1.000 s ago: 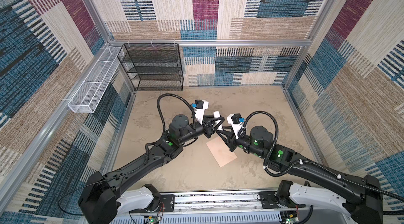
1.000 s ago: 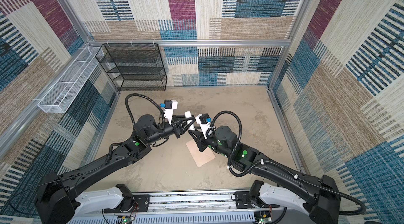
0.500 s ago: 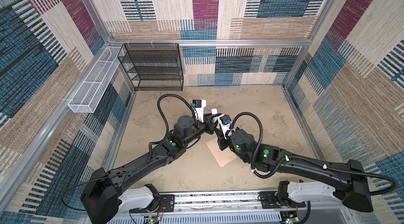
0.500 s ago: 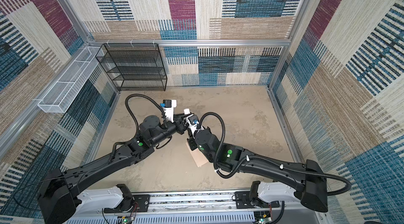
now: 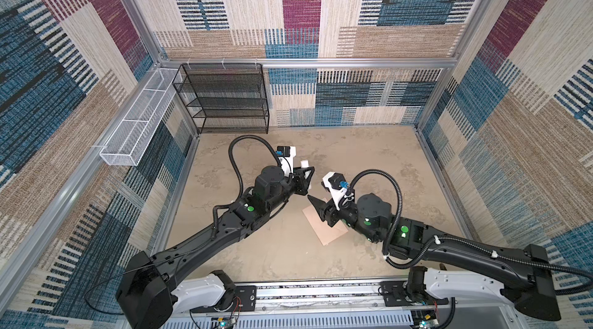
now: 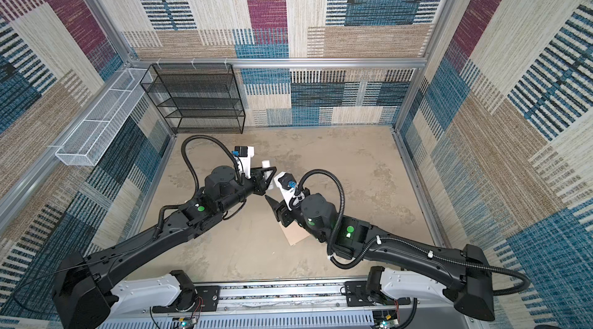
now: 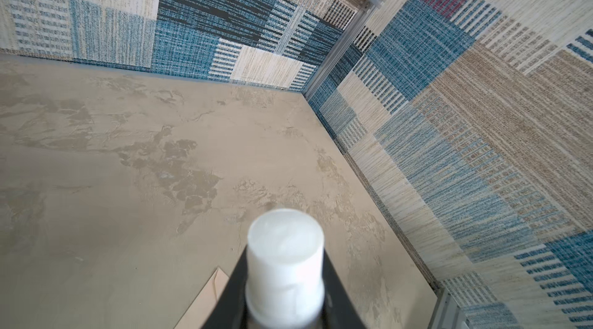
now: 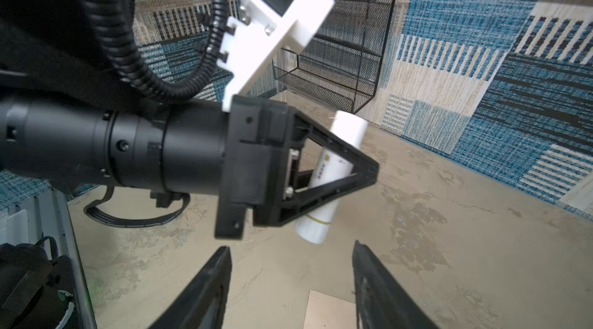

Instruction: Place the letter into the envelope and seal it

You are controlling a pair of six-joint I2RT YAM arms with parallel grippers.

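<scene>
Left end effector (image 8: 365, 170) clamps the tube (image 7: 285, 263), raised off the counter (image 5: 288, 263). Right end effector (image 8: 290, 256) stands wide and empty near the tube's lower end, above the flat envelope (image 5: 324, 232). Letter not visible. Likely the sealing step: next you close on that tube end, probably to uncap it.

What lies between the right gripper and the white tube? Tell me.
Nothing: in the right wrist view only bare table shows between the open right gripper and the white tube clamped in the left gripper.
</scene>
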